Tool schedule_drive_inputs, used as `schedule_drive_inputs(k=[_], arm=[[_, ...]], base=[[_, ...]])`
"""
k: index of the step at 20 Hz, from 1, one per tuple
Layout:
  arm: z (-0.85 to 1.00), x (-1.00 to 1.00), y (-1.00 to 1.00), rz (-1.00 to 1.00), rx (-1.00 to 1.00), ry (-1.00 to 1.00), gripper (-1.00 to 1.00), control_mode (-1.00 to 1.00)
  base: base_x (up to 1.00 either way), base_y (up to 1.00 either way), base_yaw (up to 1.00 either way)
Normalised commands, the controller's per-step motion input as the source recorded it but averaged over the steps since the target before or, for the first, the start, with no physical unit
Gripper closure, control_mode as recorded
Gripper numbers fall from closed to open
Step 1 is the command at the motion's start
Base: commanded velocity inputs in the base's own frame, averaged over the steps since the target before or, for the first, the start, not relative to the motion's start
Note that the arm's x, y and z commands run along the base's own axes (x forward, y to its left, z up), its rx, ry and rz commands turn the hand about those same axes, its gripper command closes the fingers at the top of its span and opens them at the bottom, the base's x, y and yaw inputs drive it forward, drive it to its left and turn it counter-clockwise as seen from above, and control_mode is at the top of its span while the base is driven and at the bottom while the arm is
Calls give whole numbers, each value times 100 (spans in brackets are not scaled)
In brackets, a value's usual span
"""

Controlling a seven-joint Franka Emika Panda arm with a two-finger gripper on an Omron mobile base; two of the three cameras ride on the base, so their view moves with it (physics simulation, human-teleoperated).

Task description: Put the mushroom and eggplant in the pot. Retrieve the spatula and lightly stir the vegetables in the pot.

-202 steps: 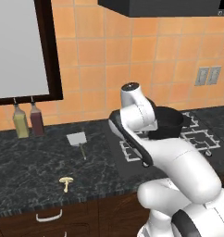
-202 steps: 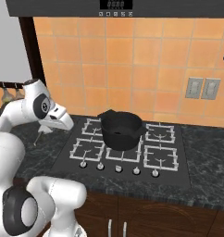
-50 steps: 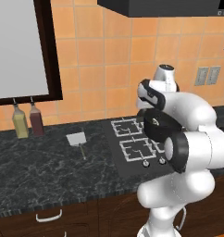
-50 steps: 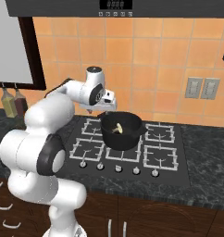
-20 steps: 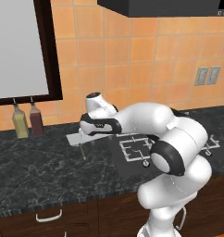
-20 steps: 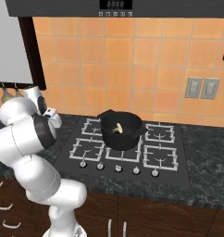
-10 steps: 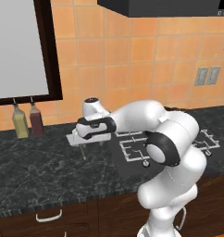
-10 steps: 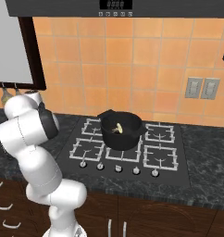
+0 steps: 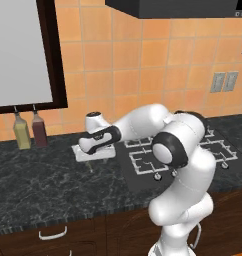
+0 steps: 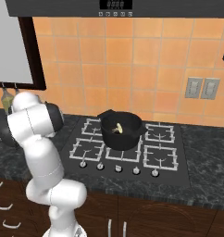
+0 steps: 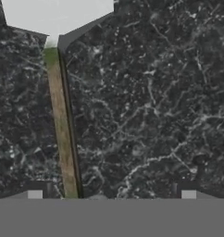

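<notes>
The spatula lies flat on the dark counter left of the stove, with its light grey blade (image 9: 86, 153) under my hand. In the hand view the blade (image 11: 53, 16) sits at the top and the thin tan handle (image 11: 63, 120) runs down toward my left fingertip (image 11: 35, 194). My gripper (image 11: 111, 194) hangs open just above it, holding nothing. From the left base view the gripper (image 9: 96, 149) hovers over the blade. The black pot (image 10: 121, 130) stands on the stove with the pale mushroom (image 10: 117, 128) inside. The eggplant is hidden.
Two bottles (image 9: 21, 132) (image 9: 39, 131) stand against the wall left of the spatula. The stove grates (image 10: 161, 155) and a row of knobs (image 10: 117, 168) lie around the pot. Bare dark counter (image 9: 38, 185) spreads in front of the spatula.
The arm has swung left from over the pot to the spatula and sunk lower over it in the last second. The jaws have stayed open.
</notes>
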Motion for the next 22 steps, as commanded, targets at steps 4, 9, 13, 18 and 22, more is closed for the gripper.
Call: schedule_drive_inputs(k=[4,9,13,18,22], arm=[[-25,9,36,0,0,1,-100,-100],[-23,17,11,0,0,4,-100,-100],[-22,18,1,0,0,4,-100,-100],[-1,0,0,0,0,1,100,-100],[0,-4,0,0,0,0,100,-100]], base=[[0,0,0],[0,0,0],[0,0,0],[0,0,0],[0,0,0]])
